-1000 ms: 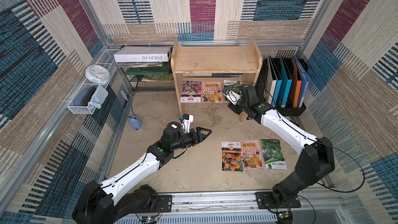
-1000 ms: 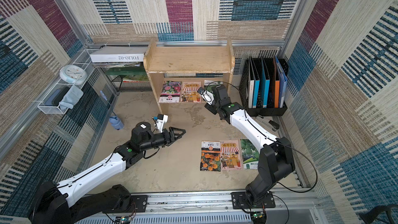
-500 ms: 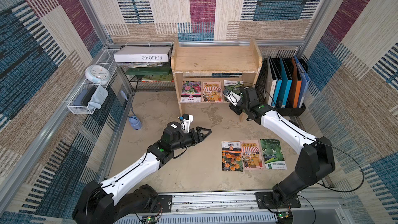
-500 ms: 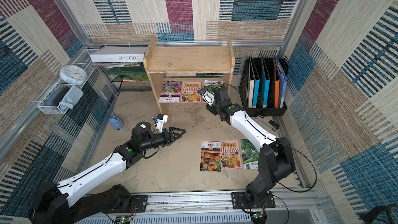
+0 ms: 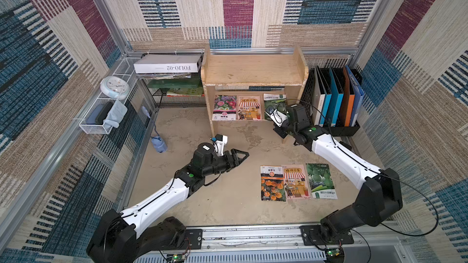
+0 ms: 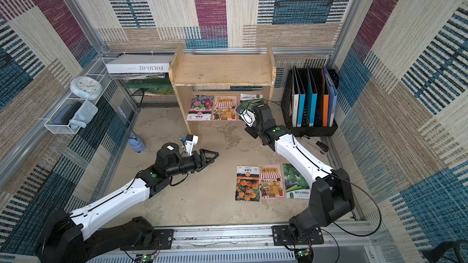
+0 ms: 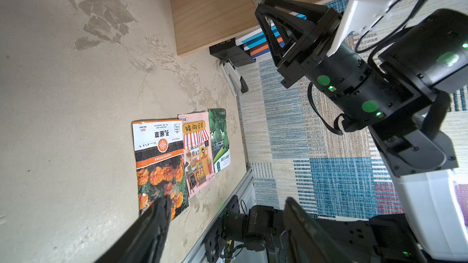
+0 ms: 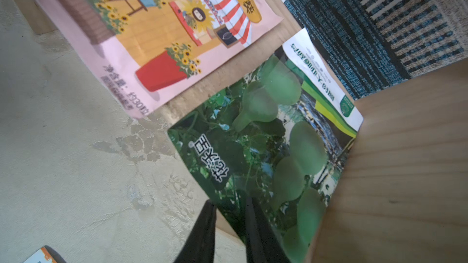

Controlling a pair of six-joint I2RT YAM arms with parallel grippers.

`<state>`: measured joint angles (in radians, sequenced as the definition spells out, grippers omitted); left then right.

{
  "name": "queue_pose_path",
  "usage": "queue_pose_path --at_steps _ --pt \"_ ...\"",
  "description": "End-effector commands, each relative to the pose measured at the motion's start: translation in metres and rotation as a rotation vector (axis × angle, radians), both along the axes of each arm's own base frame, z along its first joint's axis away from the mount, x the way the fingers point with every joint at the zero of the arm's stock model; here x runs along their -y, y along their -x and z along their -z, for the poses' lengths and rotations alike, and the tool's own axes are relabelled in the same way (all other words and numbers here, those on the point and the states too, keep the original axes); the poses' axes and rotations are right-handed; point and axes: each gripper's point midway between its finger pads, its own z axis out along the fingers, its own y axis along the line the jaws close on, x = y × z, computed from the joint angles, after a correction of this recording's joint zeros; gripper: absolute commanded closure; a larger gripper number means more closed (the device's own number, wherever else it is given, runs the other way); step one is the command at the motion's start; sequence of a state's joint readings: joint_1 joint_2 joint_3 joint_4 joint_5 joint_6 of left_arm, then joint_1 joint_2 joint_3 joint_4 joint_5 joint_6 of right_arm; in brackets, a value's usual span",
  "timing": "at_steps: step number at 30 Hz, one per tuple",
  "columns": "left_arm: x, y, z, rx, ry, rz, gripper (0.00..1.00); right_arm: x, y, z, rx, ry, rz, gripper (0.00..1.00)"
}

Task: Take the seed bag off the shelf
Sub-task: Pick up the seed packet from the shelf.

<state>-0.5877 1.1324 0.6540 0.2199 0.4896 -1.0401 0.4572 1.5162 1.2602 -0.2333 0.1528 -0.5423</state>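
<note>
Right wrist view: right claw [image 8: 229, 202] straddled the near edge of the green seed bag [image 8: 266, 135], jaws narrow; I could not tell whether they pinched it.
Bag: lower tier of the shelf [image 5: 253, 72], beside the pink seed bag [image 8: 177, 34].
Handling: I judged it light, floppy, slick; grip that edge.
Left claw [image 5: 241, 155]: spread, empty, over the bench [image 5: 202, 198].

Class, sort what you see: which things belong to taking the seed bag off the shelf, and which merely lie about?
Job: wooden shelf; green gourd seed bag on its lower tier; right gripper at that bag's edge.

Lying about: clock; white box; file holder; stapler; three seed bags on the table; left gripper, open.
</note>
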Motion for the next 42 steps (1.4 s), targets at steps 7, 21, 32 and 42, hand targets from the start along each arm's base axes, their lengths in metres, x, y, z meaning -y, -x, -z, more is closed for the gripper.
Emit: queue_pose_path --at_steps 7,21,32,42 --pt "0.001 -0.002 -0.012 0.034 0.023 -0.002 0.26 -0.006 0.002 -0.002 0.006 -0.027 -0.016 0.61" --pt "0.002 -0.003 -0.013 0.032 0.026 -0.002 0.26 -0.007 -0.006 -0.011 0.037 -0.009 -0.014 0.45" --pt "0.0 -0.003 -0.013 0.029 0.017 -0.007 0.26 -0.011 -0.023 0.007 0.017 0.038 -0.005 0.45" --pt "0.002 -0.005 -0.01 0.023 0.013 -0.006 0.26 -0.012 -0.013 0.023 -0.037 0.029 -0.023 0.62"
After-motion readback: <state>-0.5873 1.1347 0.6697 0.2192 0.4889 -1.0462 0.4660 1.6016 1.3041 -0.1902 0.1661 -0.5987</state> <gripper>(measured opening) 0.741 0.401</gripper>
